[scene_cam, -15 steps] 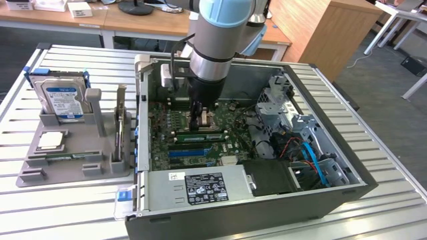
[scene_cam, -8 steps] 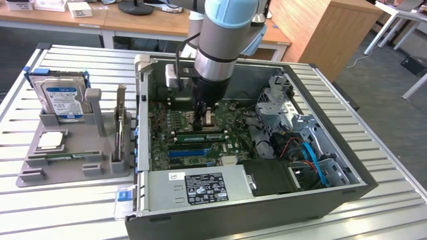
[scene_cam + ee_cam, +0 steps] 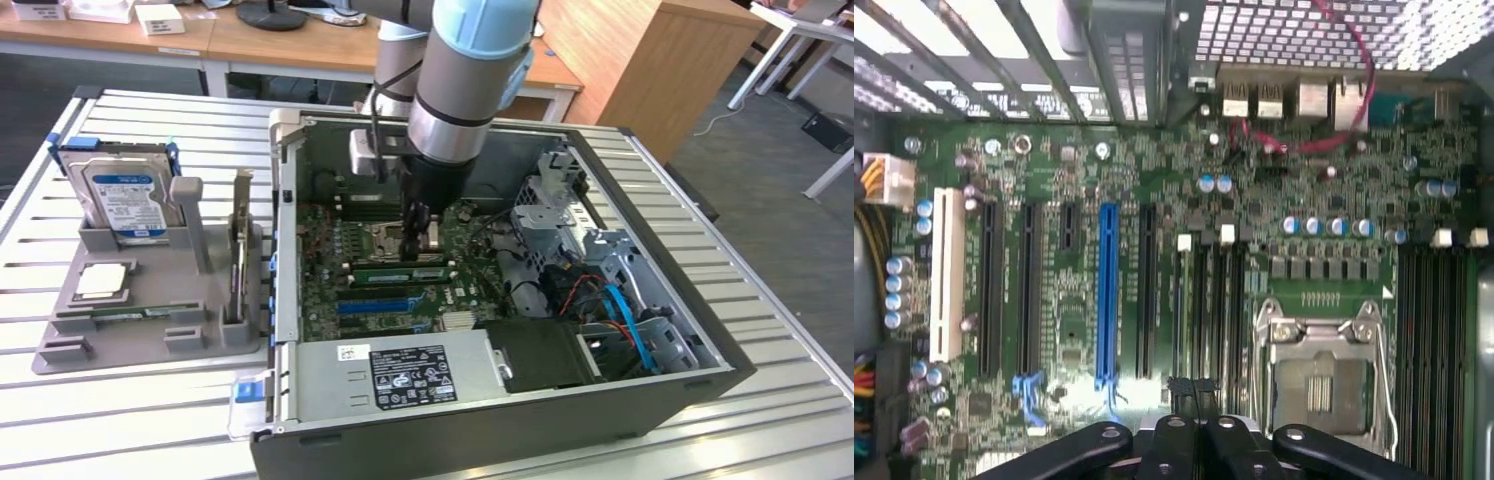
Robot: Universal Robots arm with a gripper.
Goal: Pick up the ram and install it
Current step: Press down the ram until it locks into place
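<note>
Your hand (image 3: 422, 238) is down inside the open computer case (image 3: 641, 180), low over the motherboard (image 3: 327, 250) near the CPU socket (image 3: 387, 238). Its fingers (image 3: 1199, 440) are pressed together. In the wrist view you can see a thin dark edge standing just ahead of the fingertips, over the narrow memory slots (image 3: 1209, 300) beside the socket, but you cannot tell from these pictures whether that edge is a stick pinched in the hand.

In the exterior view a ram (image 3: 398, 272) stick lies seated across the board just below the hand, close to the fingertips. Another stick of the same kind (image 3: 131, 315) lies flat in the grey holder tray (image 3: 80, 350) on the counter (image 3: 160, 420), well apart from the hand, toward the exterior view's left. The tray also carries a hard drive (image 3: 127, 195) standing upright and a tall expansion card (image 3: 240, 250) on edge
</note>
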